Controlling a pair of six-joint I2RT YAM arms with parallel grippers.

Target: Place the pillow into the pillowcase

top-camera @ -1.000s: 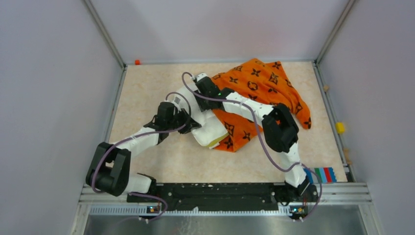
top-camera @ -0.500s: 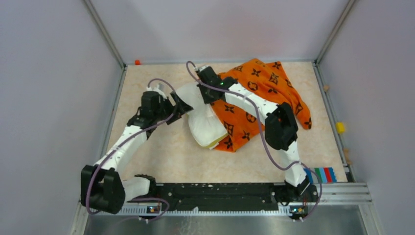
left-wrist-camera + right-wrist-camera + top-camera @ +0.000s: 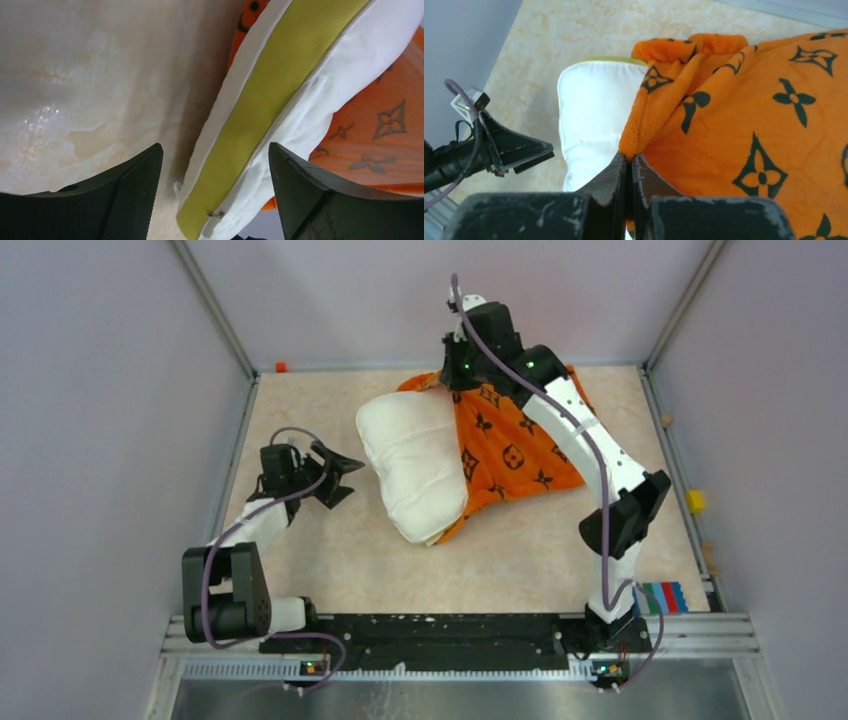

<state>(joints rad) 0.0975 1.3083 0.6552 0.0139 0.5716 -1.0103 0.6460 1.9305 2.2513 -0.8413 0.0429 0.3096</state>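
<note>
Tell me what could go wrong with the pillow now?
The right pincer pinches only a thin fold of the pillowcase, so the cloth might slip free. The left pincer is open and not touching the pillow, so a pull could drag the pillow along instead of covering it.

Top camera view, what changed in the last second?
The left tool backed off the pillow toward the left and now stands open. The right tool, shut on the hem of the pillowcase, swung up and farther back, lifting that hem. Unchanged: the pillow's left half is still outside the case.
</note>
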